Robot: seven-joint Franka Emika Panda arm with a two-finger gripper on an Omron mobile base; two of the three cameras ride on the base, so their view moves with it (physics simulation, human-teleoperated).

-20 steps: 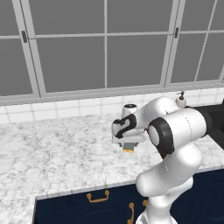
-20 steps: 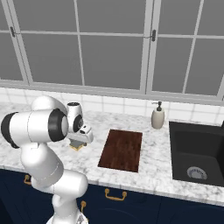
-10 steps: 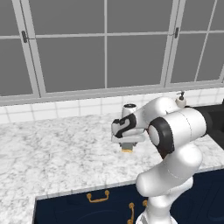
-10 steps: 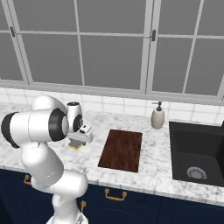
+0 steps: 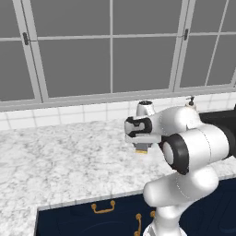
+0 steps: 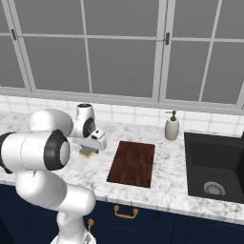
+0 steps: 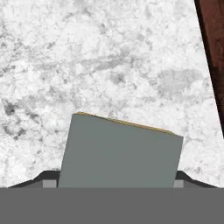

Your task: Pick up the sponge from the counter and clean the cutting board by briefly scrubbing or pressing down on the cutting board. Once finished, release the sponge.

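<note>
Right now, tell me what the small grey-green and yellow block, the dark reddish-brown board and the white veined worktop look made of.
The small grey-green and yellow sponge looks like soft foam under a matte scouring layer, judging by its two flat colour bands. The dark reddish-brown cutting board seems wooden, with visible lengthwise grain and low sheen. The white counter looks like polished marble, given its grey veining, though it could be an imitation.

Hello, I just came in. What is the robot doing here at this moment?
The white arm has the sponge in its gripper just above the marble counter, left of the cutting board. In the hand view the sponge's grey-green top sits between the two finger tips, so the gripper seems closed on it. The board is bare and no scrubbing has started. A soap dispenser and a black sink are further right.
</note>
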